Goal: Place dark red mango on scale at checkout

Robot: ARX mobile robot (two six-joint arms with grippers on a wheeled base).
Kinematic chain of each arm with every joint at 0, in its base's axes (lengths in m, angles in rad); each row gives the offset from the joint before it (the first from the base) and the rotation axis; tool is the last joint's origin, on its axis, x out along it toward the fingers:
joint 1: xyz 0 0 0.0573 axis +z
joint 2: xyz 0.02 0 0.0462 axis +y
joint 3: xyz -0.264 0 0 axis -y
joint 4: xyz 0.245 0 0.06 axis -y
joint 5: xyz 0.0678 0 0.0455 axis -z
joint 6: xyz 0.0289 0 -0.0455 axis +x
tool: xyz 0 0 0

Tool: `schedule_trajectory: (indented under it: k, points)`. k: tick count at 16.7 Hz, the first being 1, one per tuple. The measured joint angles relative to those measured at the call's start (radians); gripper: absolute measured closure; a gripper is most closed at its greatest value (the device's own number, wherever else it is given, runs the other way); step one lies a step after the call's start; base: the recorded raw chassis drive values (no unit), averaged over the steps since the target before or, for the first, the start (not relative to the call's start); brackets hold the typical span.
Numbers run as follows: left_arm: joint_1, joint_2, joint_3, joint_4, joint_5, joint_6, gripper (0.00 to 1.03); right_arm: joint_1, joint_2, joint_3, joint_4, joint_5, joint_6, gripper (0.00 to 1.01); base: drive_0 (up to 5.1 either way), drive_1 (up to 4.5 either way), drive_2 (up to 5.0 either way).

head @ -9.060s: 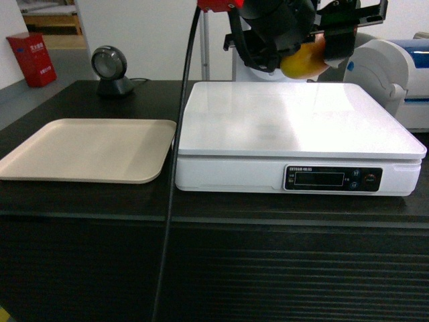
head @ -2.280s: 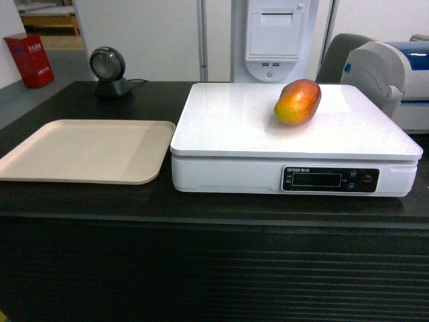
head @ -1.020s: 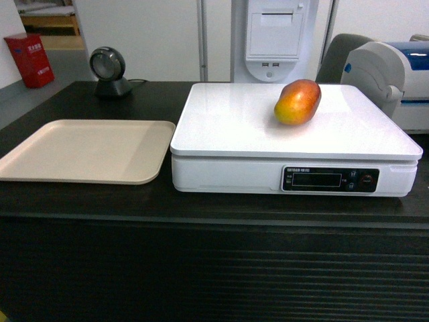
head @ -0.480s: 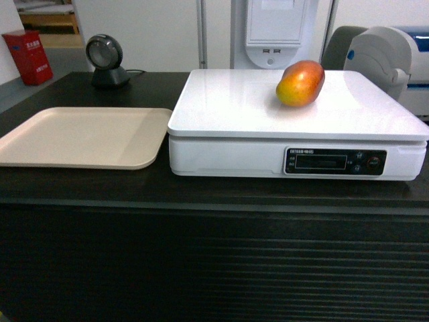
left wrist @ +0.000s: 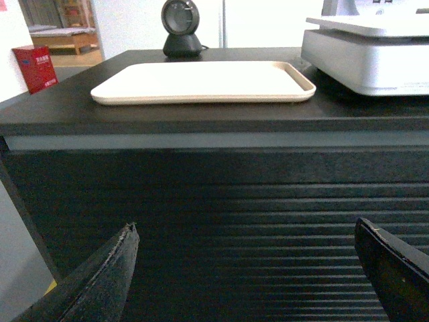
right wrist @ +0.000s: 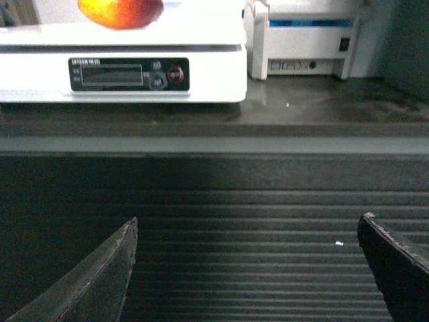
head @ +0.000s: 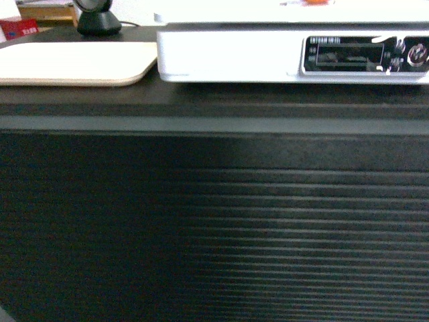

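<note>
The dark red mango [right wrist: 120,12] lies on the flat top of the white scale [right wrist: 201,74]; only its lower red-orange part shows in the right wrist view. In the head view it is an orange sliver [head: 315,3] at the top edge, above the scale [head: 228,60]. The scale stands on the black-topped checkout [head: 214,221]. My right gripper [right wrist: 248,225] is open and empty, low in front of the ribbed slats. My left gripper [left wrist: 246,228] is also open and empty before the slats, below the tray. Neither gripper appears in the head view.
A beige tray [left wrist: 201,80] lies left of the scale [left wrist: 369,60], with a black round scanner [left wrist: 181,30] behind it. A white and blue printer [right wrist: 308,40] stands right of the scale. A red box [left wrist: 39,67] stands on the floor at far left.
Earlier the left gripper held the mango over the scale; then the mango lay on it with no arm in view. The head view has since sunk toward the counter front.
</note>
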Motion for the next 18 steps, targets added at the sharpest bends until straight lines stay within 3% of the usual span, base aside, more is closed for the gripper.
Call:
schedule_trajectory:
  k: [18]
  points:
    - [0.000, 0.000, 0.000, -0.003, 0.000, 0.000, 0.05, 0.000, 0.000, 0.000, -0.002, 0.000, 0.000, 0.03, 0.0, 0.00, 0.0]
